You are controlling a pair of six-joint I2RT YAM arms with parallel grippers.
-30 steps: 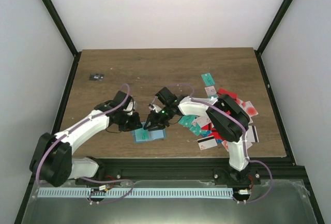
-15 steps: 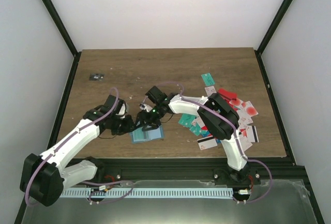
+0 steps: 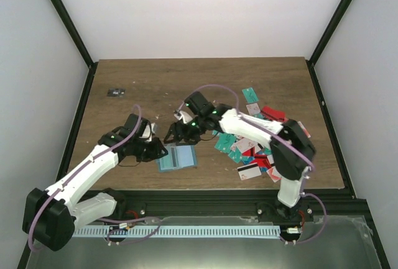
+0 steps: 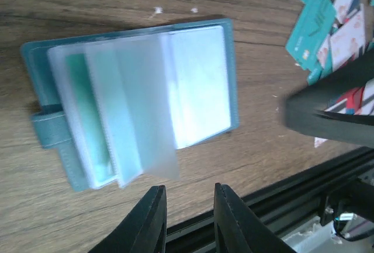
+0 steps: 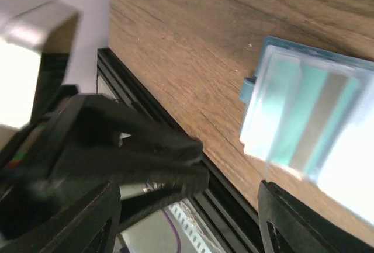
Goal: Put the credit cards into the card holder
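The blue-grey folding card holder [image 3: 177,156] is lying open on the brown wooden surface [image 3: 186,82], just beside both grippers. The jaws of the left gripper [image 4: 188,191] are standing narrow and empty, those of the right gripper [image 5: 187,189] wide and empty. The best way, I judge, is taking one card by its edge from the heap of thin plastic credit cards [image 3: 255,151].

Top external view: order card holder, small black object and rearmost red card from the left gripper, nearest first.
1. card holder, just right of the left gripper.
2. small black object, back left.
3. rearmost red card, back of the right-hand pile.
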